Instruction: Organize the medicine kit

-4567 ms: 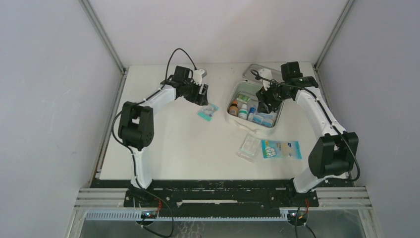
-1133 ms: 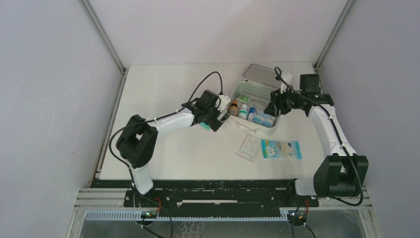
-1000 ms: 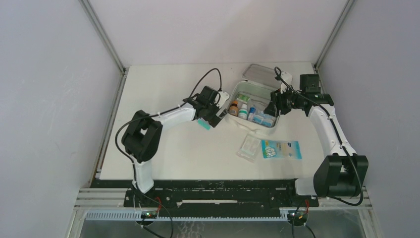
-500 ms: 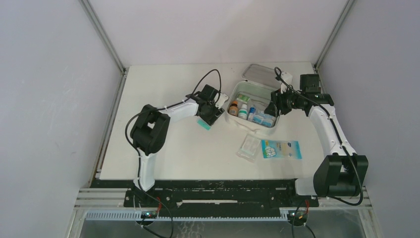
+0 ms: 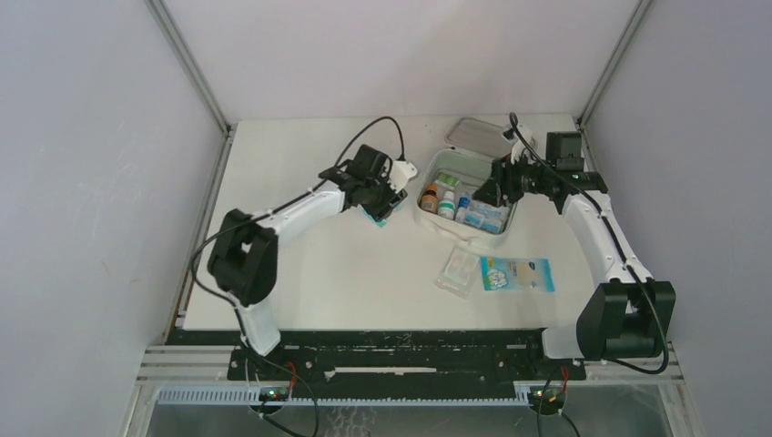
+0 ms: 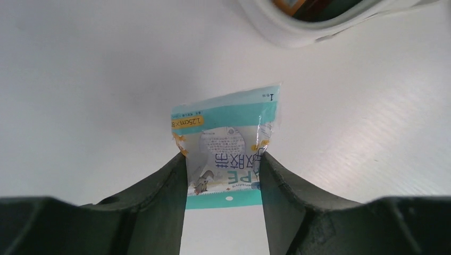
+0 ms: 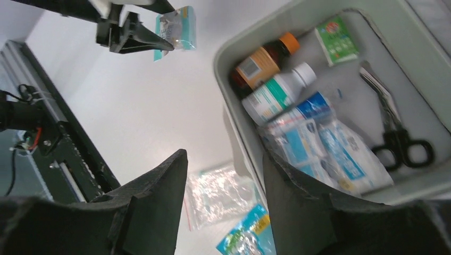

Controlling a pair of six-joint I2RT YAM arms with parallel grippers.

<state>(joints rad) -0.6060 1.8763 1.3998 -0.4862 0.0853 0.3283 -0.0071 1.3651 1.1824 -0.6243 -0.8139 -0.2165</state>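
The medicine kit [image 5: 466, 238] lies open at the back right of the table, white, with its lid [image 5: 480, 134] folded back. Inside it are a brown bottle [image 7: 263, 61], a white bottle [image 7: 276, 90], blue packs [image 7: 330, 143] and scissors [image 7: 396, 127]. Just left of the kit, my left gripper [image 5: 382, 205] is shut on a small teal-and-white packet [image 6: 226, 135], pinching its two side edges and holding it a little off the table. My right gripper [image 7: 223, 159] hovers over the kit's right side, open, with nothing between its fingers.
A clear zip bag [image 5: 458, 269] and a blue-and-white packet [image 5: 517, 274] lie flat on the table in front of the kit. The kit's near wall [image 6: 298, 32] stands just past the held packet. Grey walls enclose the table on three sides.
My left gripper came down on the teal packet, closed on its sides and drew back up and toward the front with it. The right gripper stayed over the kit.
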